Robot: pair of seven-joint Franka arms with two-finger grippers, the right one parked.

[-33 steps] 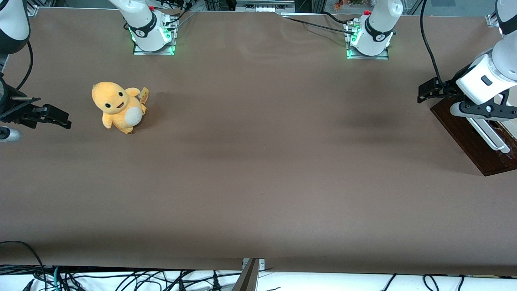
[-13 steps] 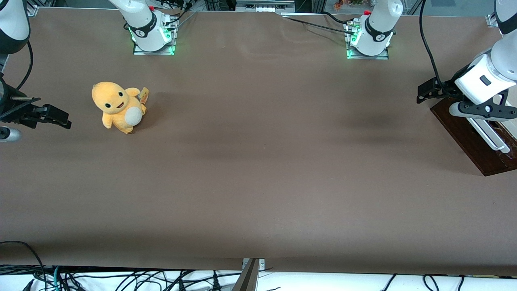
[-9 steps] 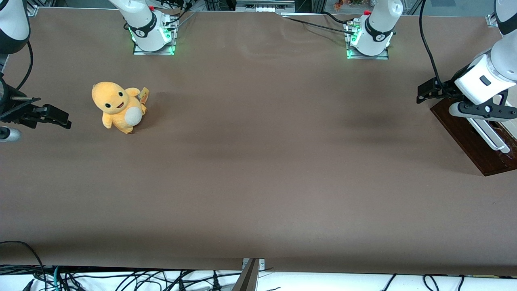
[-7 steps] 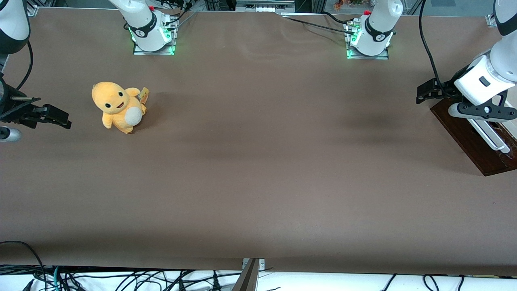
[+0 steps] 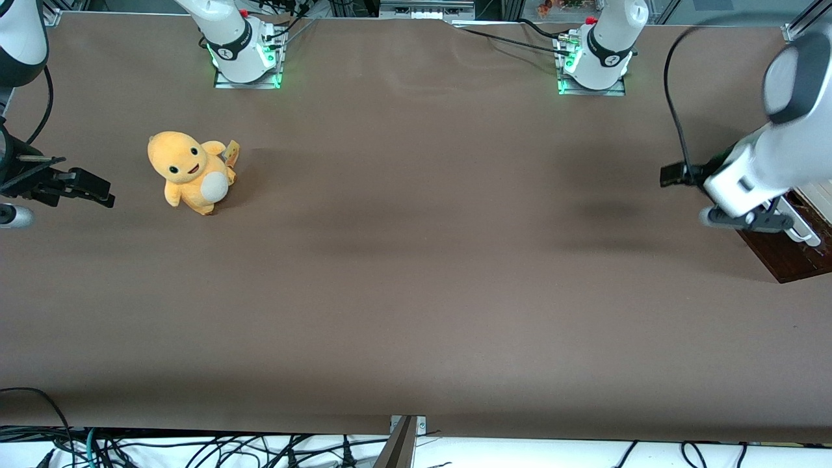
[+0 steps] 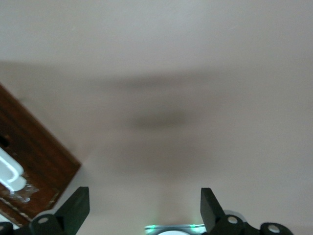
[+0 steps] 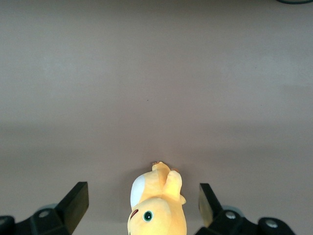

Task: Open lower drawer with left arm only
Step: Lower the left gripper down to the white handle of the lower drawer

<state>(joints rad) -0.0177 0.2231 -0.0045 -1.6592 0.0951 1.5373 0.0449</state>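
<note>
The dark-brown cabinet (image 5: 786, 257) stands at the working arm's end of the table, partly cut off by the picture edge. A white bar handle (image 5: 798, 227) shows on it. I cannot tell whether that handle belongs to the lower drawer. The left arm (image 5: 773, 162) hangs over the cabinet's farther part, motion-blurred. Its gripper (image 5: 744, 221) hovers beside the cabinet's edge, toward the table's middle. In the left wrist view the gripper (image 6: 144, 192) is open, its black fingers (image 6: 74, 209) wide apart over bare table with nothing between them. The cabinet corner (image 6: 36, 161) and handle (image 6: 11, 172) lie off to one side.
A yellow plush toy (image 5: 190, 171) sits toward the parked arm's end of the table, also in the right wrist view as the plush (image 7: 156, 208). Two arm bases (image 5: 246, 62) (image 5: 593, 65) with green lights stand along the table's edge farthest from the front camera.
The left arm has swung quickly nearer to the front camera and lower. Its gripper was already beside the cabinet's edge and shifted only a little. The cabinet and toy have not moved.
</note>
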